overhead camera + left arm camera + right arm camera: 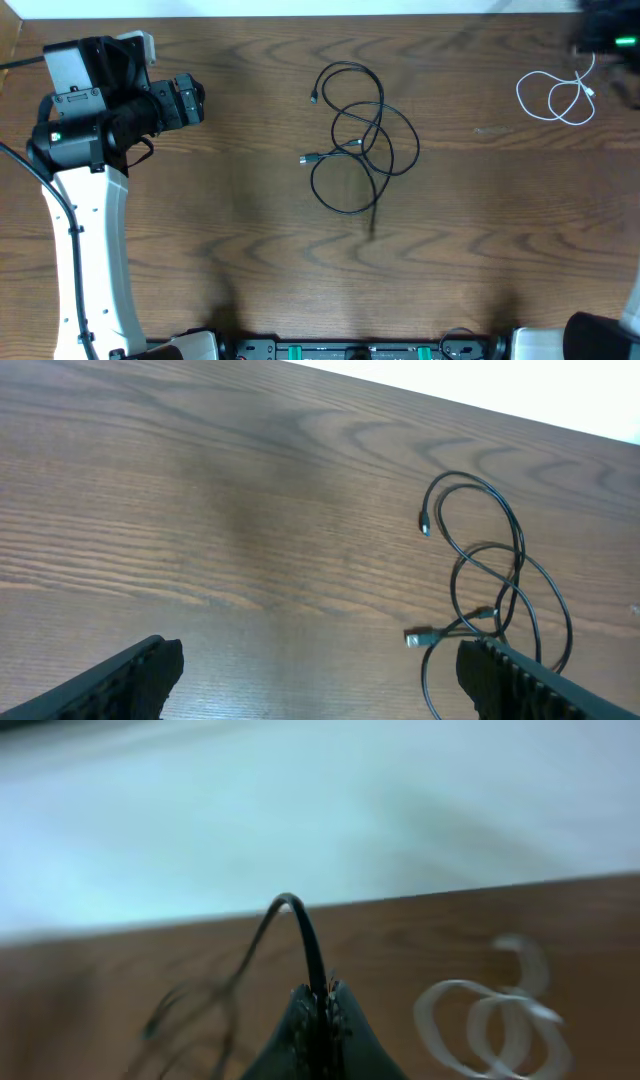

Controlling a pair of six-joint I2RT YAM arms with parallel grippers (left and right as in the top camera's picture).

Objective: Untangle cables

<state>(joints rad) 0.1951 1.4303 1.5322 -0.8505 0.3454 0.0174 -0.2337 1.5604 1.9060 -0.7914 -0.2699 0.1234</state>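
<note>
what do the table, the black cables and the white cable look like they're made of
Table: wood or wood-look laminate, brown and matte, with grain lines showing.
Black cables: probably a rubber or plastic sheath, since they bend in soft loops.
White cable: probably a smooth plastic sheath; it is thin and loosely coiled.

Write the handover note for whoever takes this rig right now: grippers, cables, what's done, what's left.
The left gripper is open and empty, over the table beside the black tangle.
The right gripper is shut on a thin black cable arcing up from its fingertips. That view is blurred, so its far end is unclear.
The black tangle lies mid-table, loops crossing.
The white cable lies coiled alone at the far right.
Done: the white cable is apart from the black ones.
Left: separate the crossed black loops.
</note>
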